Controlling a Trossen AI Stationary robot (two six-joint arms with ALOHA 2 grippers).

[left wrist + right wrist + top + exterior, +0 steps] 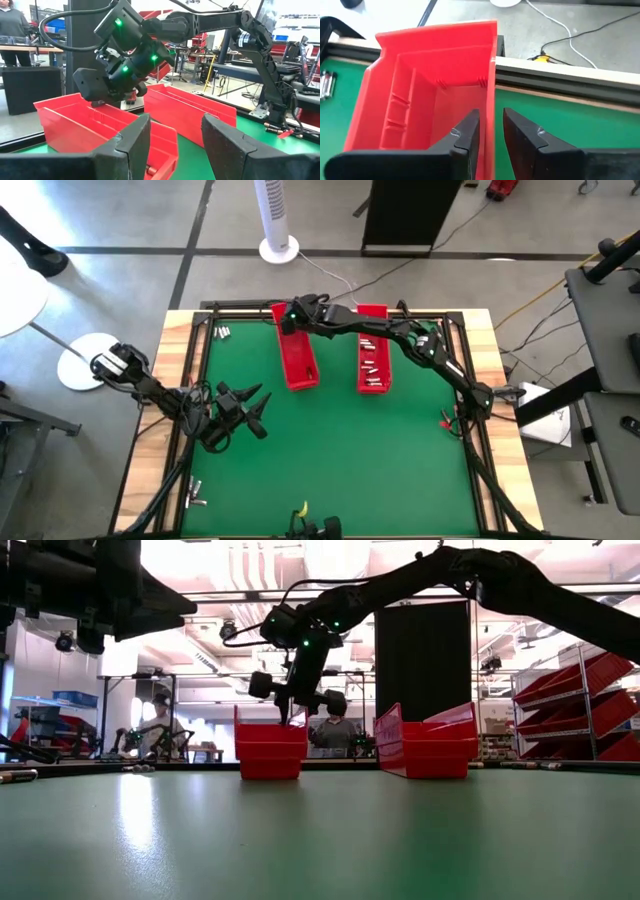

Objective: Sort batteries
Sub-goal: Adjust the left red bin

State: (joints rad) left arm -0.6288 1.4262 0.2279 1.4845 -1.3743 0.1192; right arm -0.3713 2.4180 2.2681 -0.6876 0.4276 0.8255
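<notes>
From above, the green worktop (340, 450) carries two long red trays side by side near its far edge. The left tray (298, 355) has the right pincer (291, 317) reaching across to its far end. The right tray (373, 352) holds several small silvery batteries (372, 365). A few more batteries (221, 332) lie on the mat near the far left corner, and others (195, 498) sit at the near left edge. The left pincer (257, 406) hangs over the bare mat on the left side, well apart from both trays, its fingers spread.

At worktop height, the right pincer (290, 710) comes down from above onto the far rim of the left tray (270, 753); the right tray (428, 745) stands just beside it. People sit in the room behind.

The left wrist camera shows that arm's own fingers (135, 145) standing apart with nothing between them, and the other arm at the tray (100, 122).

The right wrist camera shows its fingers (465, 135) narrowly apart, straddling the side wall of the left tray (420, 100); I cannot tell whether they press on it. Loose batteries (326, 84) lie on the mat beside that tray.
</notes>
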